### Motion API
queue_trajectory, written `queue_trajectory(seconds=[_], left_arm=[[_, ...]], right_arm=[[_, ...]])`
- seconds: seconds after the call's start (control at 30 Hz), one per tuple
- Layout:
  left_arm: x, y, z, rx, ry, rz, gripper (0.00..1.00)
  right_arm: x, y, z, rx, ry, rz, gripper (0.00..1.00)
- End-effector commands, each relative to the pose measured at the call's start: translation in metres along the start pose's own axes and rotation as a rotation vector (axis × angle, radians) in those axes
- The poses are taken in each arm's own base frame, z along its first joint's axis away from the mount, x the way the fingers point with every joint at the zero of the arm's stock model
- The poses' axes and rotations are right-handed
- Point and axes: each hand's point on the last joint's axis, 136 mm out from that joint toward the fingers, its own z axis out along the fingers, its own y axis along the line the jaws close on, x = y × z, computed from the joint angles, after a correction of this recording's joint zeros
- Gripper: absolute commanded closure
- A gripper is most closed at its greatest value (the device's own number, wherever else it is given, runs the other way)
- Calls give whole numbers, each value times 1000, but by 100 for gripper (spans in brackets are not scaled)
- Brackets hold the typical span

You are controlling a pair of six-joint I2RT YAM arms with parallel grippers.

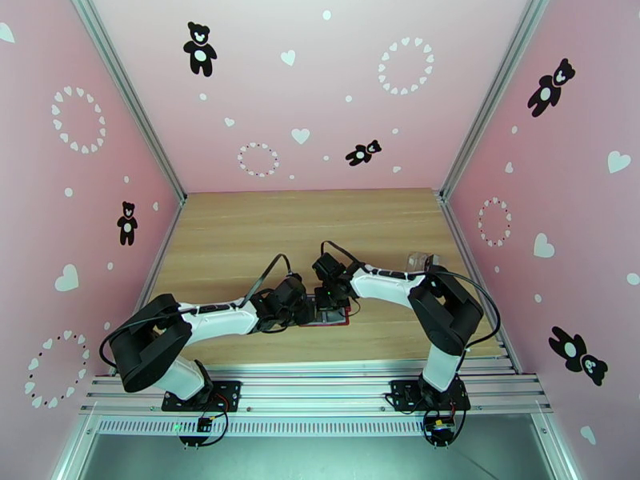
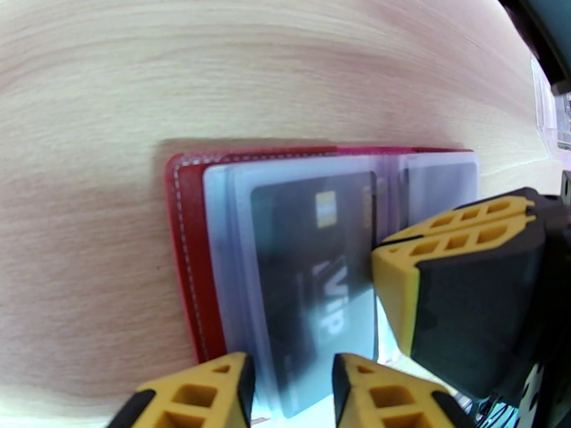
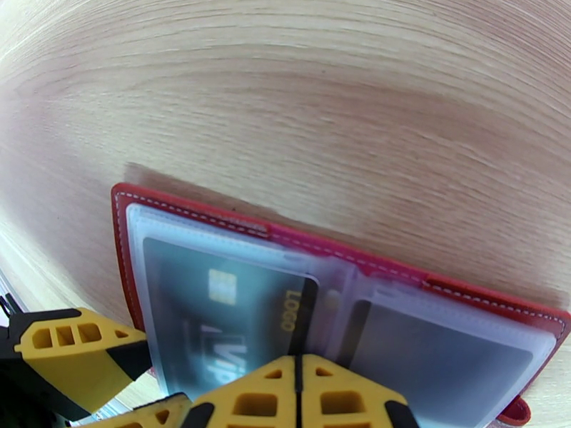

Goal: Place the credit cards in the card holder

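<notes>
Right wrist: wide wooden table (image 3: 321, 101) beyond card holder (image 3: 123, 265) rim.

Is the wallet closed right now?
No, the wallet lies open flat, its clear pockets facing up with a dark card behind one.

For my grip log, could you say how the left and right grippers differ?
The left gripper has its jaws apart over the grey card; the right gripper is shut. The left sits at the card holder's edge, the right near its fold. Both have yellow fingers.
</notes>
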Motion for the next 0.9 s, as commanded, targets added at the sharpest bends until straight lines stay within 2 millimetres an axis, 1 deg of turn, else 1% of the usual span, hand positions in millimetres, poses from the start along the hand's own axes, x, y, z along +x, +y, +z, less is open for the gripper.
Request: queue_trajectory(seconds=[0.0, 0.2, 0.4, 0.53, 0.7, 0.8, 0.87], left_arm=[[-3, -14, -1, 36, -5, 24, 64], [-7, -30, -6, 90, -5, 36, 65], [-11, -38, -12, 105, -21, 51, 65], [-12, -43, -14, 120, -23, 54, 65], [-15, -52, -17, 133, -27, 67, 65], [-15, -60, -17, 145, -20, 79, 64], [-15, -65, -15, 151, -13, 87, 64]], right_arm=[[21, -14, 17, 52, 67, -4, 92], [18, -5, 8, 11, 40, 1, 92], [15, -3, -7, 14, 0, -6, 91], [13, -4, -17, 20, -22, -8, 86], [8, -13, -39, 75, -74, -18, 75], [5, -26, -59, 127, -115, -21, 71], [5, -40, -71, 167, -131, -17, 70]])
